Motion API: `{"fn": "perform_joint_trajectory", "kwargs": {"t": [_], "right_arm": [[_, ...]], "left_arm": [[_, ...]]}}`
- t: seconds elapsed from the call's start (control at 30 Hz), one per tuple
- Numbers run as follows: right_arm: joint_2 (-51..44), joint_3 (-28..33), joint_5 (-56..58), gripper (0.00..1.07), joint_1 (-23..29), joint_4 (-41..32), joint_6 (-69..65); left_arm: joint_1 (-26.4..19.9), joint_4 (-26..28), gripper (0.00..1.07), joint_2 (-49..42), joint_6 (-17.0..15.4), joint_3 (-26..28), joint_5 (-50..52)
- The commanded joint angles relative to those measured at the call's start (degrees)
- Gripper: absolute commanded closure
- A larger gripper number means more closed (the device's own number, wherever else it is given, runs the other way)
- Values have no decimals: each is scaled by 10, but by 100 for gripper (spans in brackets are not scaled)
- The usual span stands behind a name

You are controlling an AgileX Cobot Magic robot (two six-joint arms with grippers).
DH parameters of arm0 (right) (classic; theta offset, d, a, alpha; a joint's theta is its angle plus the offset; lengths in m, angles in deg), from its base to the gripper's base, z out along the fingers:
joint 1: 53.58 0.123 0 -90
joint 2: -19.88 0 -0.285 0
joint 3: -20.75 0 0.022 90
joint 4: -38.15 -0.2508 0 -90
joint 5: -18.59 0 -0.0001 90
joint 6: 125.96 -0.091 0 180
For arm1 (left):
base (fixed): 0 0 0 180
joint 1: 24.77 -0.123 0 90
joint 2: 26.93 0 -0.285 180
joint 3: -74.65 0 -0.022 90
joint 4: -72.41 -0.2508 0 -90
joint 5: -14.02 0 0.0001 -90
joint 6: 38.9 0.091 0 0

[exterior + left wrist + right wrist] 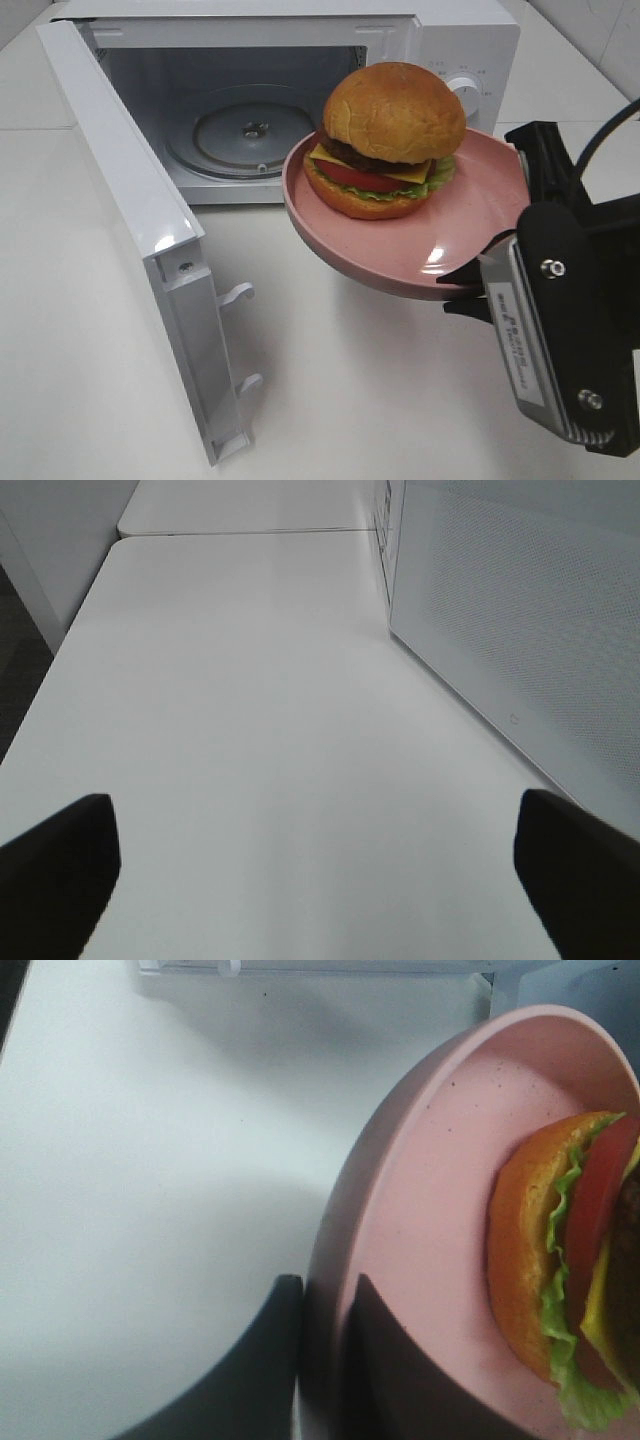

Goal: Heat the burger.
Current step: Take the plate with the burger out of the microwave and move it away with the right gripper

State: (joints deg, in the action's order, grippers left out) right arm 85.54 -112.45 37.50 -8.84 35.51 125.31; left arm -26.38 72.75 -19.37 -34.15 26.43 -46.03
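The right gripper (322, 1360) is closed on the near rim of the pink plate (480, 215), one finger over the rim and one under it, so that the plate is carried by its edge alone and kept roughly level, slightly tipped, above the desk (330, 400). The rim is probably chosen because it is the only thin part that the jaws can span, and because it keeps the fingers clear of the food. The burger (390, 140) is seated on the plate toward the side away from the gripper, upright, its layers stacked. The plate is held in the air just before the open cavity of the microwave (300, 60), whose glass turntable (245, 130) lies bare; the door (140, 220) is swung wide toward the desk's left side, leaving the way in unobstructed. The plate is not yet inside, so the loading step appears to be in hand. The left gripper (320, 870) is fully parted and holds nothing, hanging over bare desk beside the door's outer face.
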Motion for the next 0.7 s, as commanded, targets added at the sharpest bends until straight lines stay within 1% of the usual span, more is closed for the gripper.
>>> {"fn": "perform_joint_trajectory", "kwargs": {"t": [0.03,0.1,0.13,0.23,0.27,0.33,0.4,0.57,0.7], "right_arm": [[-29,5,-22,107,-1,21,-19],[-38,10,-22,106,-1,26,-38],[-45,14,-21,106,-14,37,-52],[-45,14,-15,106,-22,42,-58],[-47,14,-5,106,-40,63,-70],[-47,14,-3,106,-49,73,-78],[-47,14,3,106,-76,99,-107],[-47,14,7,106,-91,124,-129],[-47,14,9,105,-94,129,-132]], "left_arm": [[-1,1,3,-9,-1,0,1],[-1,1,3,-9,-1,0,1],[-1,1,3,-9,-1,0,1],[-1,1,3,-9,-1,0,1],[-1,1,3,-9,-1,0,1],[-1,1,3,-9,-1,0,1],[-1,1,3,-9,-1,0,1],[-1,1,3,-9,-1,0,1],[-1,1,3,-9,-1,0,1]]}}
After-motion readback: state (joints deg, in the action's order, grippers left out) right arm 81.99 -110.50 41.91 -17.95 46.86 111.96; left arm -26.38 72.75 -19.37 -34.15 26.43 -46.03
